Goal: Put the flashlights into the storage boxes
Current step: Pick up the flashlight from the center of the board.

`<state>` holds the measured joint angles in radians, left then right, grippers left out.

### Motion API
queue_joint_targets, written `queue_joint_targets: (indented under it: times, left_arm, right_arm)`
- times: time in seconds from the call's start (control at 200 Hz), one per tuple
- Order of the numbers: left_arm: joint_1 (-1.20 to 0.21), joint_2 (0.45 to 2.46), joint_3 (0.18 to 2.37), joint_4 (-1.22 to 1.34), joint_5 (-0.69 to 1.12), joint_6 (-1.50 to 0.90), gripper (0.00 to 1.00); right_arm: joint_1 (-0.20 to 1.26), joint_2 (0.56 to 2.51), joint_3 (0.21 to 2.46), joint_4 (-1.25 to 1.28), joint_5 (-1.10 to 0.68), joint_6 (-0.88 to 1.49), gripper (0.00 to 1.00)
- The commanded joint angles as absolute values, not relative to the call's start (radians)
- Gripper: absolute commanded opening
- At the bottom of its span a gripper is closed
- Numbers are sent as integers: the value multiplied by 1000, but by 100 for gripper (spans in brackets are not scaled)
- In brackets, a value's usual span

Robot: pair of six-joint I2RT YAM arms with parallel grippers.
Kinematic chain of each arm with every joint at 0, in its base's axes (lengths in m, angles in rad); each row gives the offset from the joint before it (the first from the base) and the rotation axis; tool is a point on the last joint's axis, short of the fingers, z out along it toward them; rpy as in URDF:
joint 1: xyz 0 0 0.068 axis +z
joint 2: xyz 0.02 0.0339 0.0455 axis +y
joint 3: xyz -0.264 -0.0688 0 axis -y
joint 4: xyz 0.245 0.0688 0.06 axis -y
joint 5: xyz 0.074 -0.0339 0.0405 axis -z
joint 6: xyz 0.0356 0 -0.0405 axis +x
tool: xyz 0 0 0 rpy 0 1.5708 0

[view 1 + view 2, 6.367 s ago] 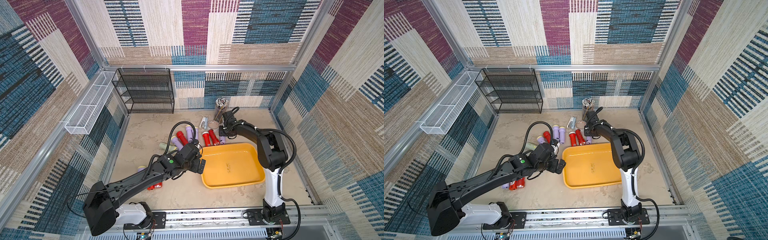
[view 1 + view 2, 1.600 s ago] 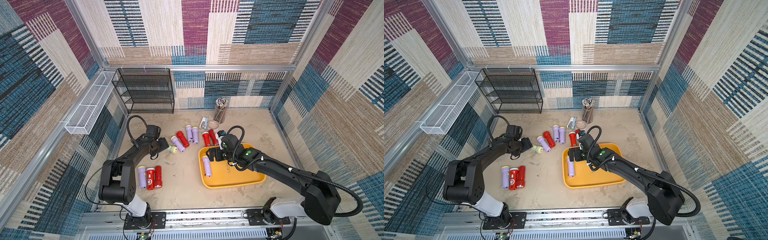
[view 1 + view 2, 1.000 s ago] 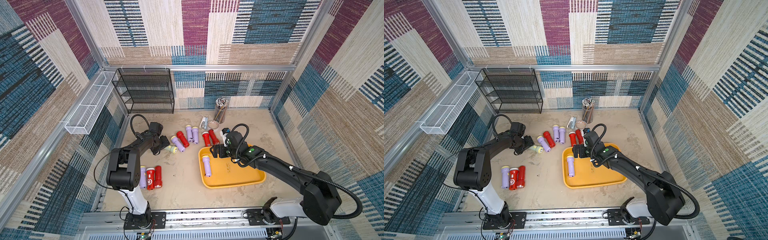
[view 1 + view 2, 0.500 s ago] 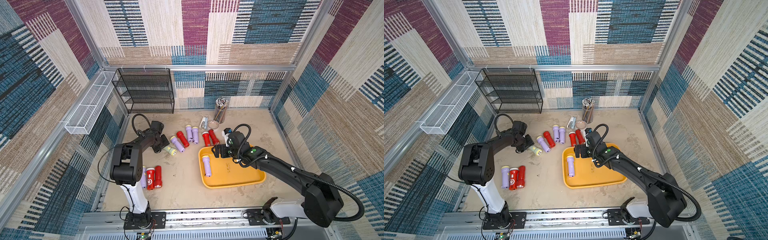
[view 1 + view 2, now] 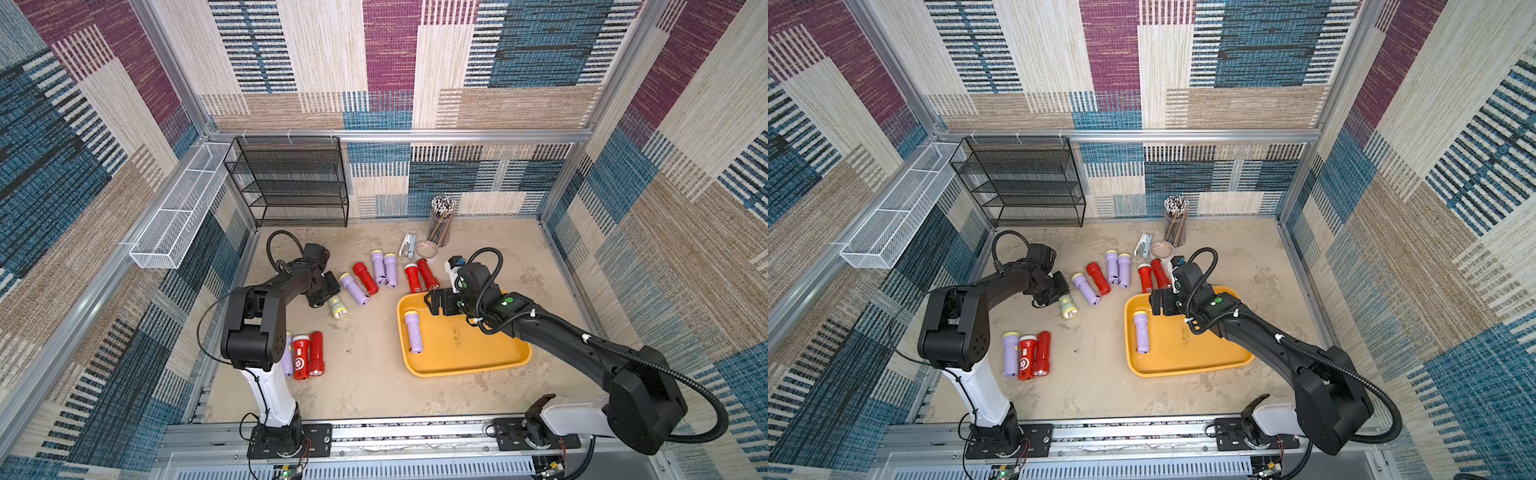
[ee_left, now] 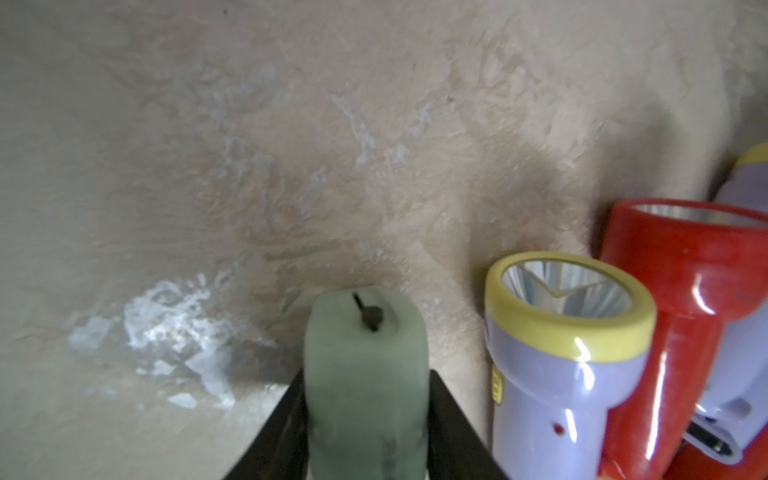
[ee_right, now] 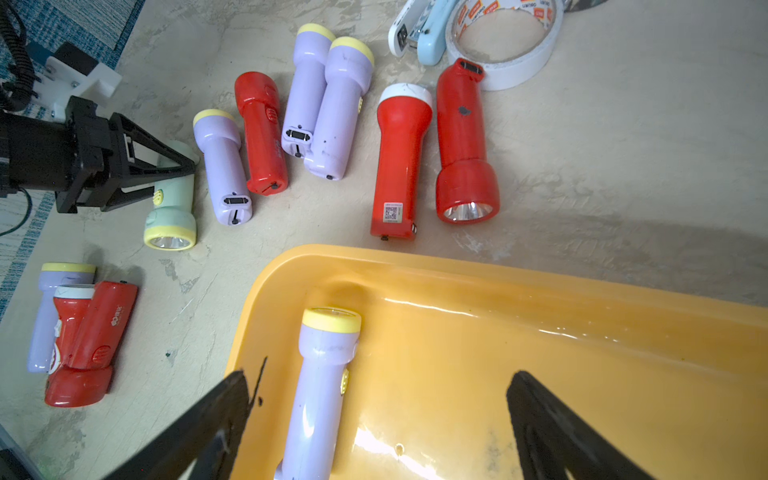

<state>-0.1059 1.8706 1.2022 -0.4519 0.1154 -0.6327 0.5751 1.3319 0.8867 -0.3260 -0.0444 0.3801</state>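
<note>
Direction decides the coming move: the shallow yellow-orange plastic tray (image 5: 478, 345) lies to the robot's right of the pale green plastic flashlight (image 5: 337, 308), across a stretch of bare beige desk (image 5: 365, 374). The left pincer (image 7: 183, 164) is clamped on that flashlight's tail end, with black fingers (image 6: 451, 419) pressing both sides of the body. The flashlight lies flat on the desk, its long axis running from the pincer toward the near edge, yellow-rimmed head leading. The left arm is plainly the nearer one. A lilac plastic flashlight with a yellow head (image 5: 354, 289) lies just beside the green one, so a lift looks safer than a drag. The right pincer (image 7: 382, 376) hangs spread wide and empty over the tray's far corner, above another lilac flashlight (image 5: 412, 331) lying inside — a carry would likely need to steer clear of it.
</note>
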Motion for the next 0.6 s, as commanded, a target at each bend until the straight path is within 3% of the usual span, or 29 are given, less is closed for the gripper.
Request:
queue_joint_targets:
  times: [0.0, 0.205, 0.596]
  left_arm:
    - [-106, 1877, 1205, -488, 124, -603, 33]
    - [-106, 1850, 1178, -488, 148, -591, 16]
    - [-139, 1623, 1097, -538, 177, -590, 16]
  right_arm:
    - [576, 1321, 884, -305, -45, 376, 100]
    - [575, 1296, 879, -320, -35, 379, 99]
    - [576, 1263, 872, -336, -27, 385, 100]
